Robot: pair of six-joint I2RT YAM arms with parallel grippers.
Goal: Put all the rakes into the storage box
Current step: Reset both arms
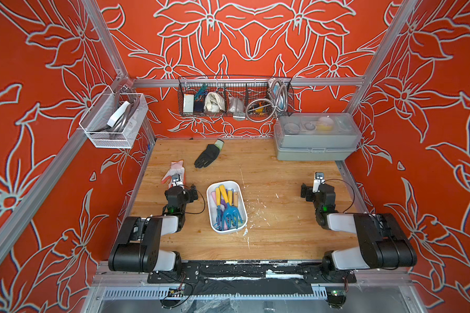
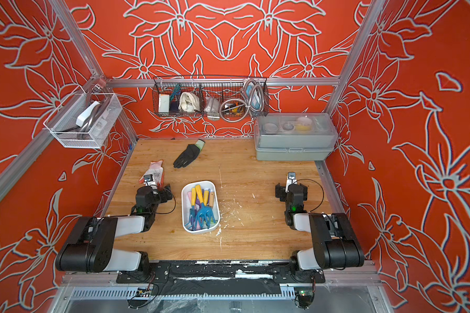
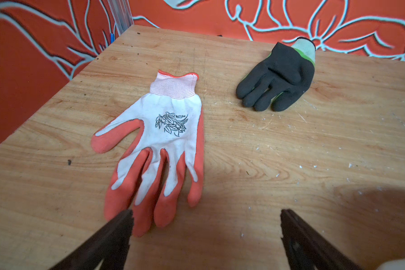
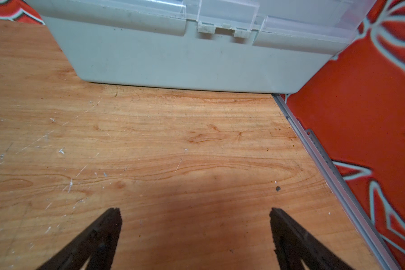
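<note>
Standing wide apart and holding nothing: the left gripper (image 3: pixel 206 217) over the table (image 3: pixel 290 152), just beside the orange-white glove (image 3: pixel 164 145); the right gripper (image 4: pixel 195 215) facing the grey case (image 4: pixel 185 58), open board between, side edge near. The rake (image 1: pixel 229 214) lies inside the storage box (image 1: pixel 236 187), between the arms, apart from both.

Robot test cell, dressed as a garden-shed bench. Scratched wooden tabletop (image 1: pixel 282 230) boxed in by an aluminium frame (image 1: pixel 323 81); red floral-print panels (image 1: pixel 255 40) rise on three sides of it. Left arm (image 1: pixel 136 244) and right arm (image 1: pixel 377 238) bolted to a black plate (image 1: pixel 228 268) along its near edge. Black wire basket (image 1: pixel 235 96) of rags and hose hangs above its far edge; white mesh basket (image 1: pixel 113 119) above its far left corner. On it: a black glove (image 1: pixel 207 155), an orange-and-white glove (image 3: pixel 164 140), a grey case with clear lid (image 1: pixel 315 141), a white tub (image 1: pixel 224 230) of garden hand tools (image 1: pixel 225 200)
</note>
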